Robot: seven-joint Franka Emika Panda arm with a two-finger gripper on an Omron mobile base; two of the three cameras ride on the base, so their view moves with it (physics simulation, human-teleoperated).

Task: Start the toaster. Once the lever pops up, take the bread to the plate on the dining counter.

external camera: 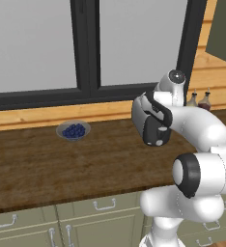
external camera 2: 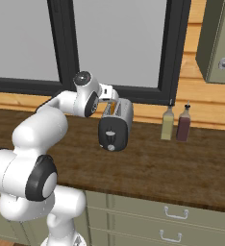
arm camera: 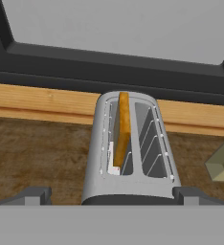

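Observation:
A silver toaster [external camera 2: 115, 126] with a dark front face stands on the wood worktop below the window. The bread [arm camera: 122, 127], a tan-yellow slice, stands on edge in its left slot and sticks up above the top; the right slot is empty. My gripper [arm camera: 113, 195] hovers open just above the toaster's near end, one fingertip [arm camera: 35, 194] on each side, touching nothing. From the right base view the hand [external camera 2: 107, 93] hangs over the toaster's back top. In the left base view my arm partly covers the toaster [external camera: 156, 132]. The plate and the dining counter are out of view.
A small grey bowl of blueberries [external camera: 73, 130] sits on the worktop [external camera: 47, 164] to the left. Two bottles [external camera 2: 168, 124] [external camera 2: 183, 124] stand right of the toaster by the wall. Olive-grey drawers [external camera 2: 172, 216] run below the worktop; a wall cabinet [external camera 2: 220, 38] hangs at upper right.

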